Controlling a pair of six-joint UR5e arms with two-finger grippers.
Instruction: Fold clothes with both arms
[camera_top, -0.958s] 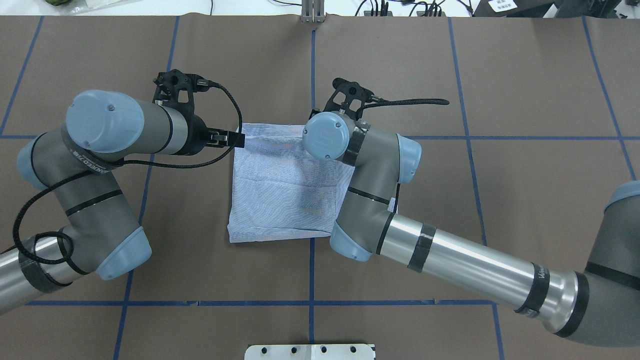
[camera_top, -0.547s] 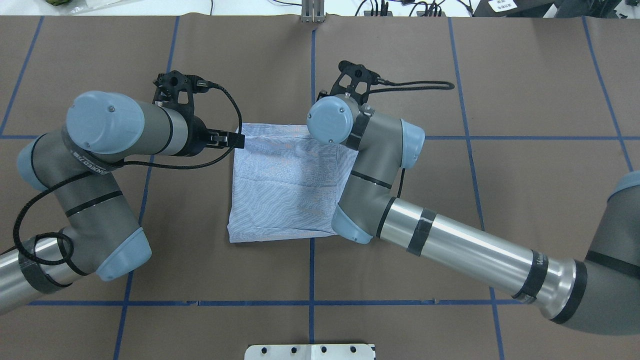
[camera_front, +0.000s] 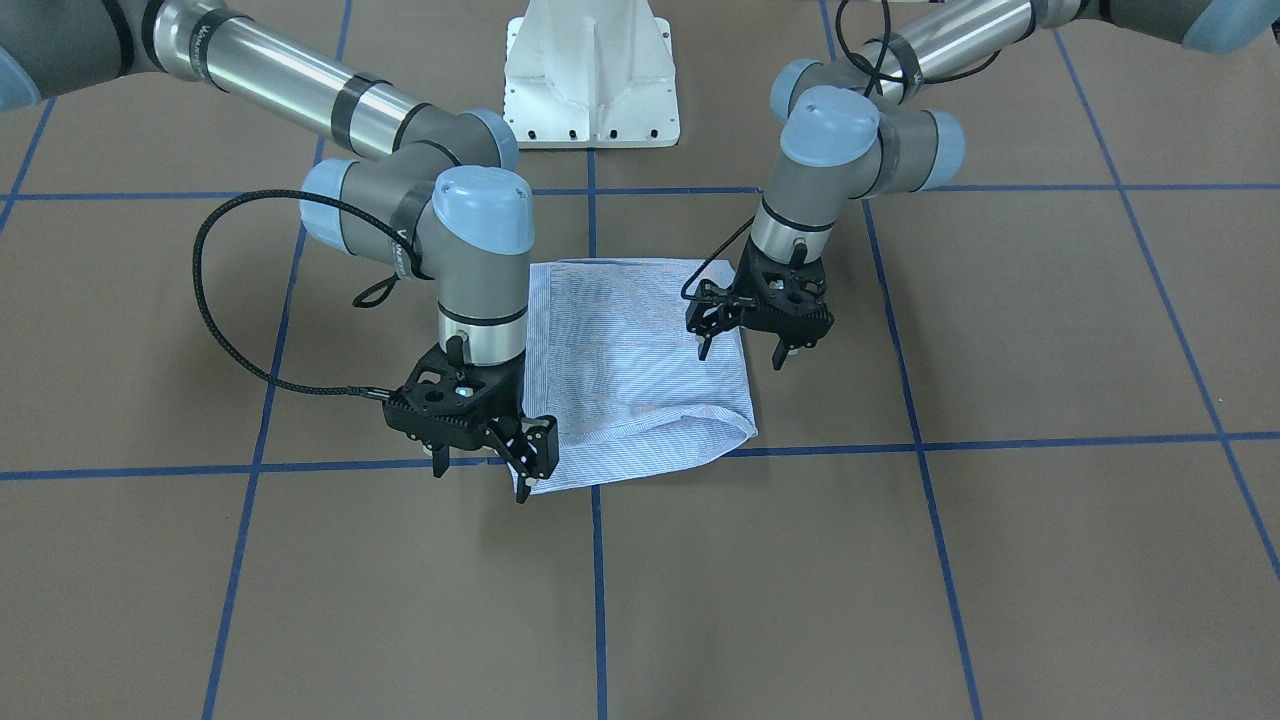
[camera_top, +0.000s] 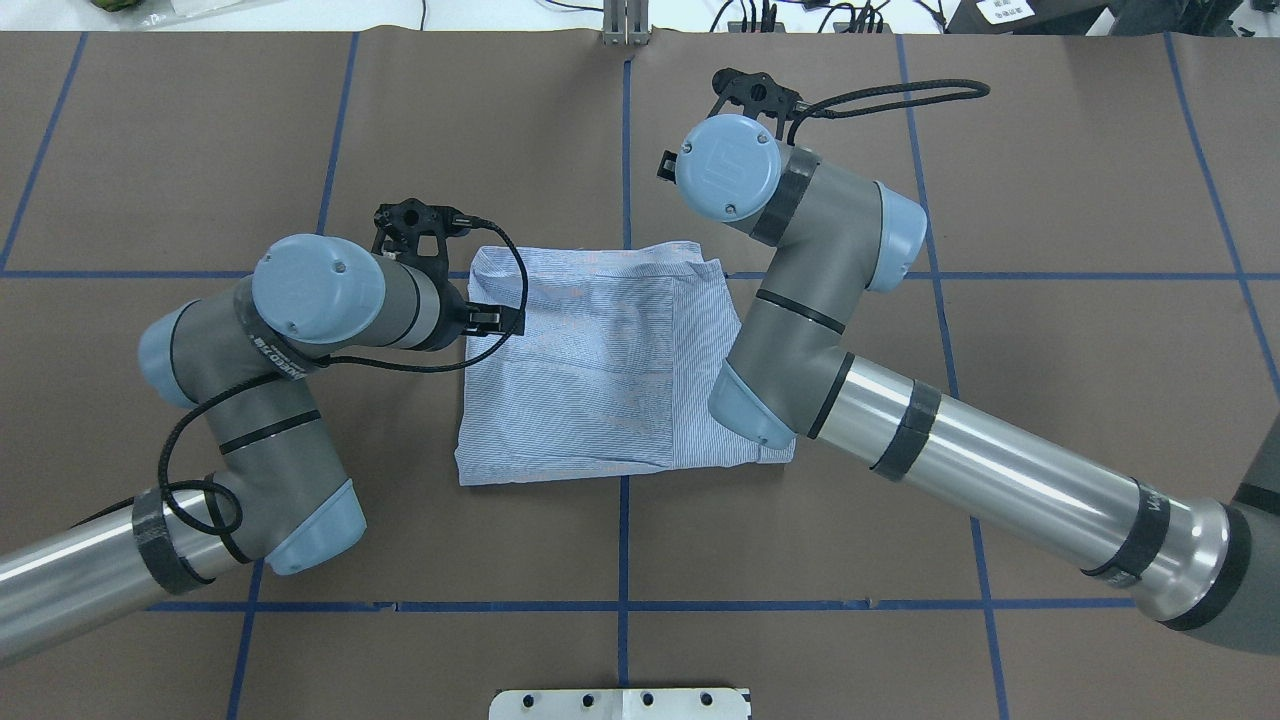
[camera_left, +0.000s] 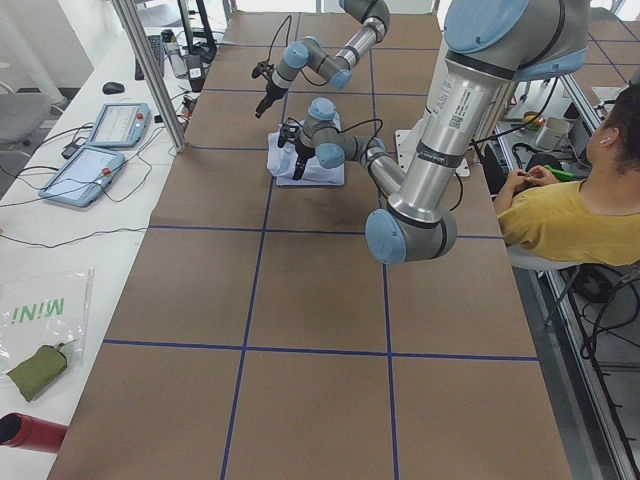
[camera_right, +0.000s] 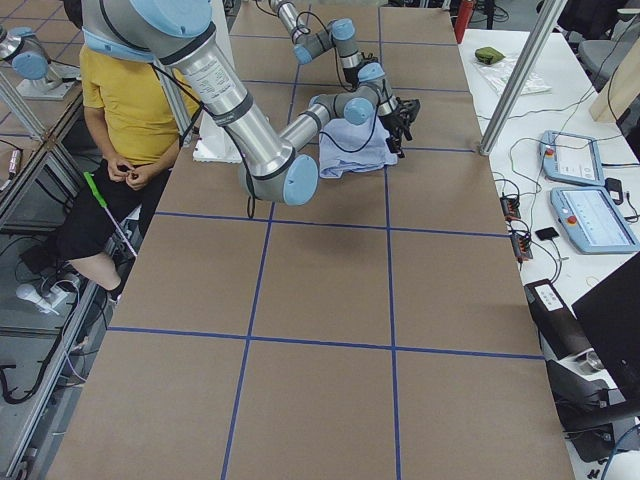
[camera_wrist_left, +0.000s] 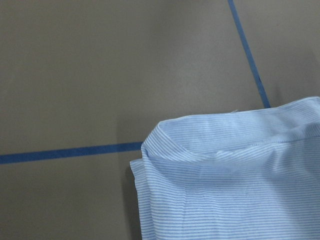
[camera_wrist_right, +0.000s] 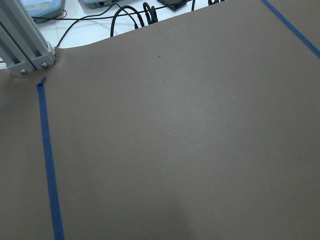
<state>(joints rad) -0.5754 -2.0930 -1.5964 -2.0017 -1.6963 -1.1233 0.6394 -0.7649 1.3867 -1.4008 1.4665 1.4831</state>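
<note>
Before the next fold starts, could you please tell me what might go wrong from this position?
The left gripper hangs open at the edge of the shirt; moving off sideways, a finger might catch the top layer and drag it open. The folded edge farthest from the robot bulges instead of lying flat, so it may spring loose. A lower layer juts out on the robot's right, so another fold could come out crooked.

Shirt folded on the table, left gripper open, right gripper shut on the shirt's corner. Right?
No: the right gripper is open and holds nothing, as the front-facing view shows; it hangs beside a corner of the shirt. Shirt folded on the table and left gripper open are correct.
</note>
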